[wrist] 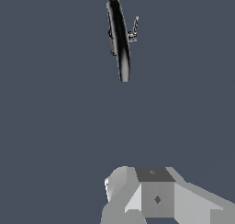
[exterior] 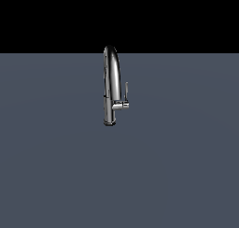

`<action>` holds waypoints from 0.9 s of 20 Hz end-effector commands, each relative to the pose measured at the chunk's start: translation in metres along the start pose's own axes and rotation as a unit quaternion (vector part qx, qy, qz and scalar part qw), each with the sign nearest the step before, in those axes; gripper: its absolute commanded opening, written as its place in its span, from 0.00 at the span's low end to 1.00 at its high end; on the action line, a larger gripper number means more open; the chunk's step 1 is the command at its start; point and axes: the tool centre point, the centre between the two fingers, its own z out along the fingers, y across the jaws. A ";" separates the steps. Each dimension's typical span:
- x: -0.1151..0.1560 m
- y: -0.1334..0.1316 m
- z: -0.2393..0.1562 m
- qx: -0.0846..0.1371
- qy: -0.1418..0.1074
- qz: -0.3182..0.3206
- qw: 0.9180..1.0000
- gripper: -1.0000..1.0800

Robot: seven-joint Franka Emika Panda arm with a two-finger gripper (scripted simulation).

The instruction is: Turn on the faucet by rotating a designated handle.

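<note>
— Where is the hand (wrist: 158,195)?

— Only the wrist view shows it, as a grey blocky body at the frame's edge; the fingertips are out of sight, so I cannot tell whether it is wide or narrow; it holds nothing that I can see.

— And the faucet (exterior: 111,87)?

— Well apart from the hand, with bare grey worktop (exterior: 56,166) between them; it stands upright on its round base; the arched spout rises tall and shiny.

— The handle (exterior: 126,90)?

— A thin lever on a short stub, on the exterior view's right of the body; it points upward, beside the spout, untouched.
</note>
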 end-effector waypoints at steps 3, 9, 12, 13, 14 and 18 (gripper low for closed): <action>0.001 0.000 0.000 0.001 -0.001 0.001 1.000 0.00; 0.008 -0.001 0.001 0.008 -0.010 0.009 1.000 0.00; 0.016 -0.002 0.001 0.016 -0.020 0.017 1.000 0.00; 0.019 -0.003 0.002 0.019 -0.023 0.020 0.999 0.00; 0.022 -0.003 0.002 0.023 -0.028 0.023 0.999 0.00; 0.038 -0.004 0.004 0.039 -0.047 0.040 0.997 0.00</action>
